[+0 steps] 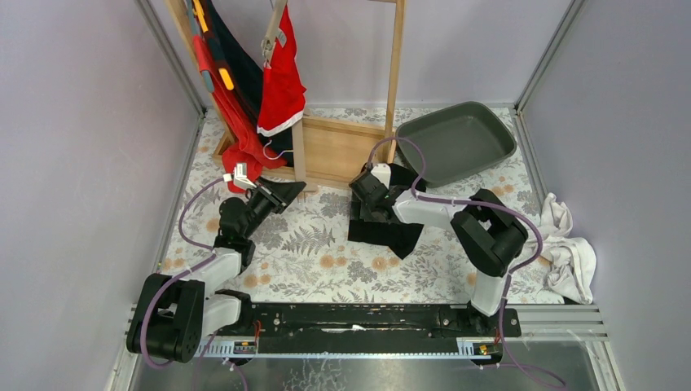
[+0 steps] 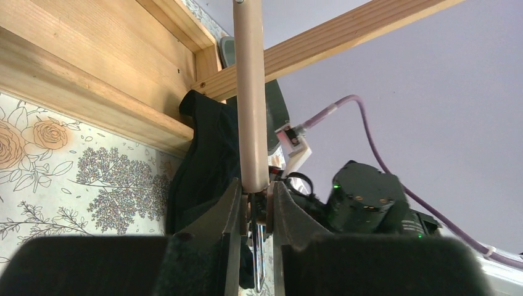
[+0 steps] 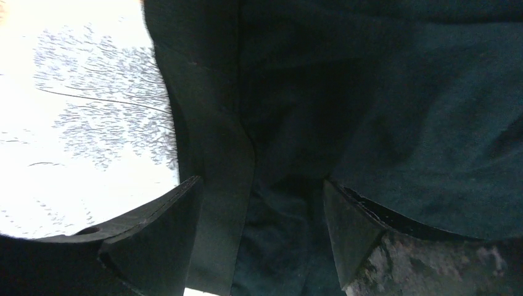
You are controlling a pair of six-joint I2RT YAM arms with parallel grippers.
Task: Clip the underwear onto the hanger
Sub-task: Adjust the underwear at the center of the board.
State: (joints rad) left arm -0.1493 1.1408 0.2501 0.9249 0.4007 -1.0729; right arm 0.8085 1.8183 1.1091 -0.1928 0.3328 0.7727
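The black underwear (image 1: pixel 383 221) lies crumpled on the floral table just right of the middle. My right gripper (image 1: pixel 364 198) is down on its far left part. In the right wrist view the gripper (image 3: pixel 262 213) is open, its fingers set either side of a fold of the black fabric (image 3: pixel 370 92). My left gripper (image 1: pixel 291 190) points at the wooden rack's base. In the left wrist view it (image 2: pixel 253 200) is shut on the lower end of the beige hanger bar (image 2: pixel 250 92), with a metal clip wire (image 2: pixel 259 265) between the fingers. The black underwear (image 2: pixel 206 160) lies just beyond.
The wooden rack (image 1: pixel 342 147) stands at the back, with red (image 1: pixel 281 85) and dark garments hanging from clips at its left. A grey tray (image 1: pixel 458 140) leans at the back right. White cloths (image 1: pixel 566 248) lie by the right wall.
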